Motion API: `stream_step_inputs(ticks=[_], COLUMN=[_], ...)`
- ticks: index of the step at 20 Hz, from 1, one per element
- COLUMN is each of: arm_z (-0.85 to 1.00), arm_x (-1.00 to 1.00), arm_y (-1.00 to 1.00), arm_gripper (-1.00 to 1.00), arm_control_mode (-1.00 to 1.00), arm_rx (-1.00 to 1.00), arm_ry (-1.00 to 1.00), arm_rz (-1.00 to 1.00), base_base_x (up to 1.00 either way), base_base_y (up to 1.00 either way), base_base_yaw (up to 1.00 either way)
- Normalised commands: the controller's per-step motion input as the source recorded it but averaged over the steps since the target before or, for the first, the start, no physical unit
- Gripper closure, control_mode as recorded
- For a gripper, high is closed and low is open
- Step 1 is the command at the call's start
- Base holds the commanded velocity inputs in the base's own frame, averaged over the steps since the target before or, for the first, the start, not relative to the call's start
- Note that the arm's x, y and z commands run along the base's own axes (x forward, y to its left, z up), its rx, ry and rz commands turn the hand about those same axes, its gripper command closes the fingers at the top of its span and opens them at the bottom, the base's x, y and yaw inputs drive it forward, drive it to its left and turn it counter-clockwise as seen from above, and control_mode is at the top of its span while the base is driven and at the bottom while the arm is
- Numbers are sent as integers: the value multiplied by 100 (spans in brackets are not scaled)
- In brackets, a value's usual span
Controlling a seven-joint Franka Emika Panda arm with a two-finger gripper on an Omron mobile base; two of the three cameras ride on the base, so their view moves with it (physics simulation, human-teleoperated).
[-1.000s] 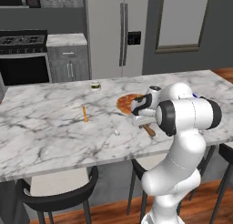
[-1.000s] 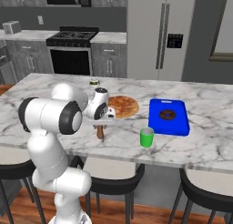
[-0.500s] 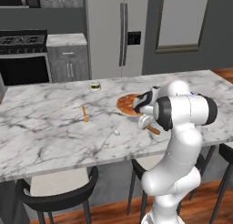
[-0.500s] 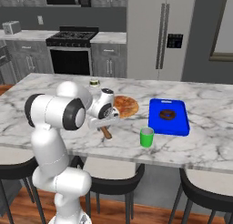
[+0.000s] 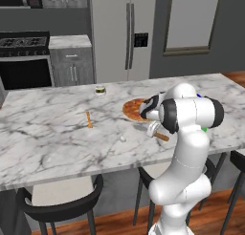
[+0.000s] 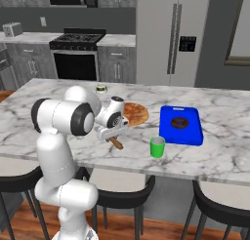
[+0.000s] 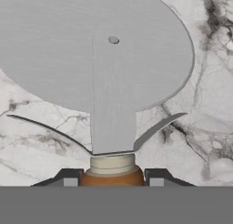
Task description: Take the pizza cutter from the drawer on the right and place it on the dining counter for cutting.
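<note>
We see one pizza cutter (image 7: 98, 50), its wooden handle pinched between the jaws of the gripper (image 7: 111, 178), its wheel blade out in front over the veined marble. It is held just above the dining counter (image 5: 52, 133), close to the near edge of this surface, the handle end (image 6: 117, 144) poking out below the hand. Just beyond lies one pizza (image 6: 135, 113). To its right sit one green cup (image 6: 157, 147) and one blue tray (image 6: 181, 124). Farther left lie one thin orange stick (image 5: 89, 119) and one small jar (image 5: 100, 90).
</note>
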Motion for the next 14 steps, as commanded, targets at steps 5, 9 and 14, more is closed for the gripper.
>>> stream_step_inputs(ticks=[5,9,14], arm_z=[-3,-12,-18], arm_x=[6,3,1], arm_y=[5,12,10], arm_gripper=[100,100,-100], arm_control_mode=[-100,-100,-100], arm_rx=[0,0,0], arm_ry=[1,0,0], arm_rz=[8,6,6], base_base_x=[0,0,0], base_base_y=[0,0,0], base_base_yaw=[0,0,0])
